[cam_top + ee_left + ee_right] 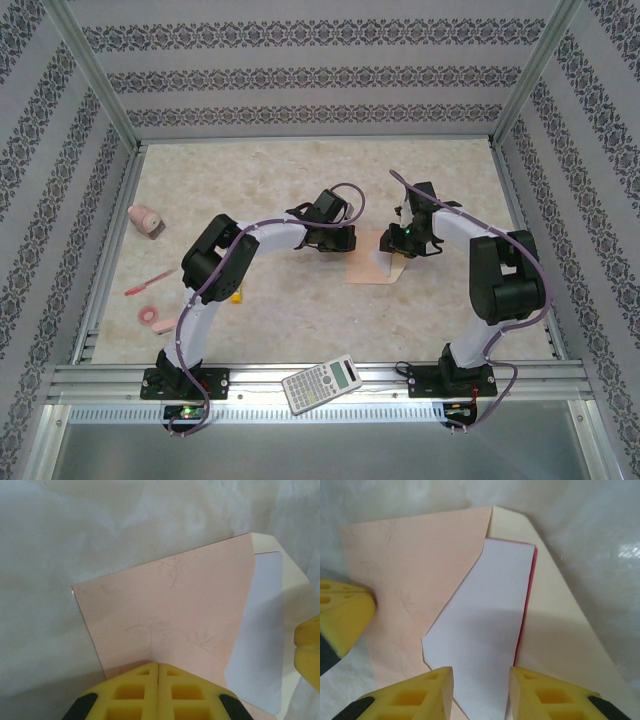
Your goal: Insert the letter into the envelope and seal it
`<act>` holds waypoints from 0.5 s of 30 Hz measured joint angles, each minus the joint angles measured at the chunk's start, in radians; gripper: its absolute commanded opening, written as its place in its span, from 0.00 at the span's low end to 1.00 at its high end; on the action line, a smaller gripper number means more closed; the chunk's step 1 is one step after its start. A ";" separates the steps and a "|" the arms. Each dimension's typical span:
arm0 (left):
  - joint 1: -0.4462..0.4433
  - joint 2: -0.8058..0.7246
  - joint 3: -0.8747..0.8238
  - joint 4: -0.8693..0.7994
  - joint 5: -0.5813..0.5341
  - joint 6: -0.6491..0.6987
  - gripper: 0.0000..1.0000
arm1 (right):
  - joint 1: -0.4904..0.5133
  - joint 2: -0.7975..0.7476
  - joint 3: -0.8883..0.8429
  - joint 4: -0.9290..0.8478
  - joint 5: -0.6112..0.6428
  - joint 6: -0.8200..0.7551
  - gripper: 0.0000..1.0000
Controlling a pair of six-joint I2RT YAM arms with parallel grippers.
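left gripper: pressed together, at envelope edge
right gripper: spread above letter
letter: partly tucked inside open envelope

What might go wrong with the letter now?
The letter pokes out of the envelope, so the open flap may crease it when folded. The right gripper, jaws open astride the letter, might drag it back out. The shut left gripper pins one edge only, so the envelope could swivel.
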 measured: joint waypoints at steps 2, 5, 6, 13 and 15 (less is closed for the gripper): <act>0.000 0.000 0.000 0.000 0.000 0.003 0.00 | 0.000 0.009 0.007 -0.001 0.011 0.006 0.36; 0.000 0.000 0.000 0.000 0.000 0.006 0.00 | 0.000 0.017 0.015 -0.009 0.029 0.011 0.35; 0.000 0.000 0.000 0.000 0.000 0.006 0.00 | 0.000 0.019 0.019 -0.012 0.032 0.011 0.36; 0.000 0.000 0.000 0.000 0.000 0.010 0.00 | 0.000 0.036 0.021 -0.012 0.035 0.011 0.33; 0.000 0.000 0.000 0.000 0.000 0.011 0.00 | 0.000 0.048 0.026 -0.013 0.034 0.011 0.32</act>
